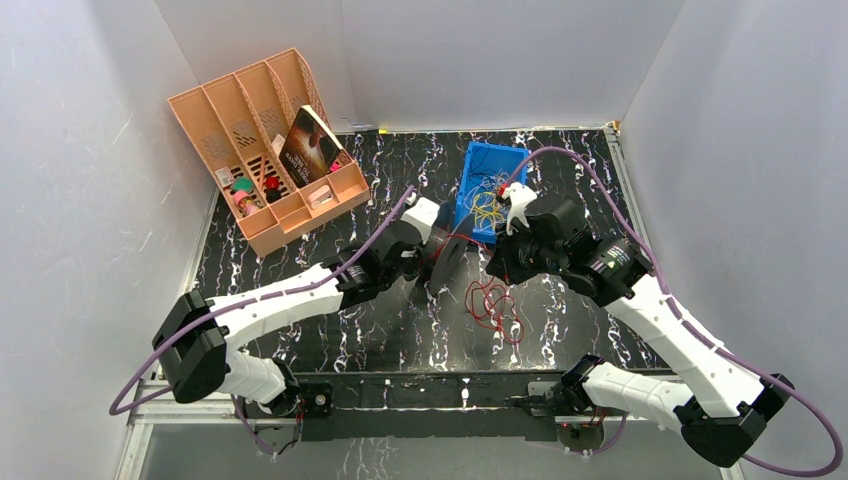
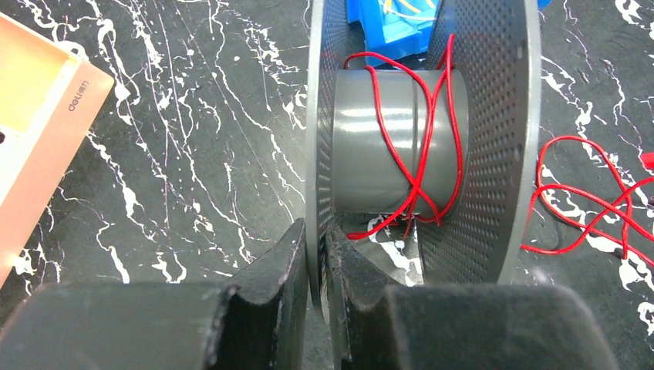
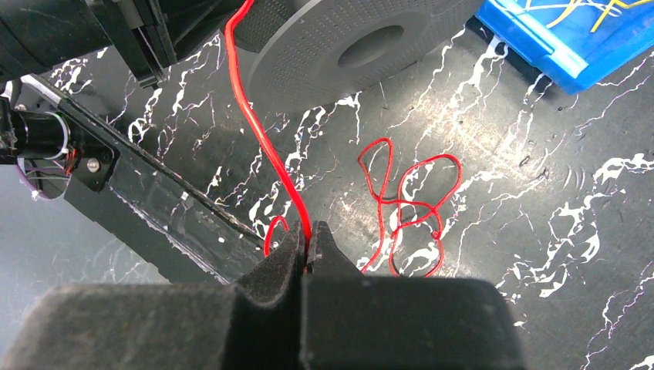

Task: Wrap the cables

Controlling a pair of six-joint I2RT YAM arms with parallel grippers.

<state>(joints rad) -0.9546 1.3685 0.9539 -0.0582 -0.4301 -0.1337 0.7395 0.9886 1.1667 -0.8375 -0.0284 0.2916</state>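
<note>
Your right gripper (image 3: 308, 240) fills the near edge of its wrist view, fingers pressed together on the red cable (image 3: 258, 139). From that pinch the strand runs fairly straight, up and away, over the rim of the black spool (image 3: 339, 54). Your left gripper (image 2: 318, 250) straddles the flange on its own side, fingers closed to a narrow slot with the rim between them, holding the spool on edge.

The spool's axis lies level, pointing from one arm toward the other. A few crossed turns sit on the core (image 2: 370, 146), bunched toward the right arm's flange. Loose slack (image 3: 409, 200) lies in loops on the table (image 3: 540, 231) just beyond the right jaws, much nearer that arm. To wind, you'll likely want the strand held across that axis, between the flanges.
</note>
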